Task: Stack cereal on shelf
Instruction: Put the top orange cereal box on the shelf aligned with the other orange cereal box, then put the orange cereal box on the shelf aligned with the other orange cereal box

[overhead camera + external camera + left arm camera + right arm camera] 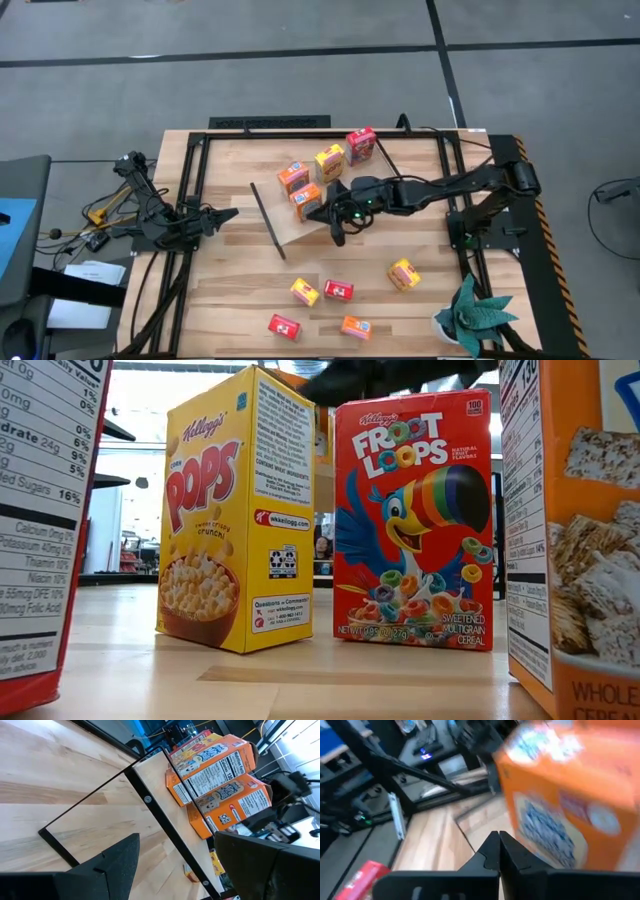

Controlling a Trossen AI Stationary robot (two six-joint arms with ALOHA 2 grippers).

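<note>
Wooden tabletop [230, 300]: I count four cereal boxes [327, 162] on shelf [290, 228] at centre, five loose below; right gripper [322, 212] clenched empty, left gripper [228, 214] released.

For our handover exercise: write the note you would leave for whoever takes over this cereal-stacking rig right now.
Right pincer: shut, empty, over the shelf beside the orange boxes.
Left pincer: open, empty, waiting at the table's left edge.
Done: four cereal boxes at the shelf, two orange, one yellow, one red. Whether all rest on the board cannot be told.
Left: five boxes on the table at the front, yellow, red, red, orange and orange-yellow. Fetch these next.
</note>
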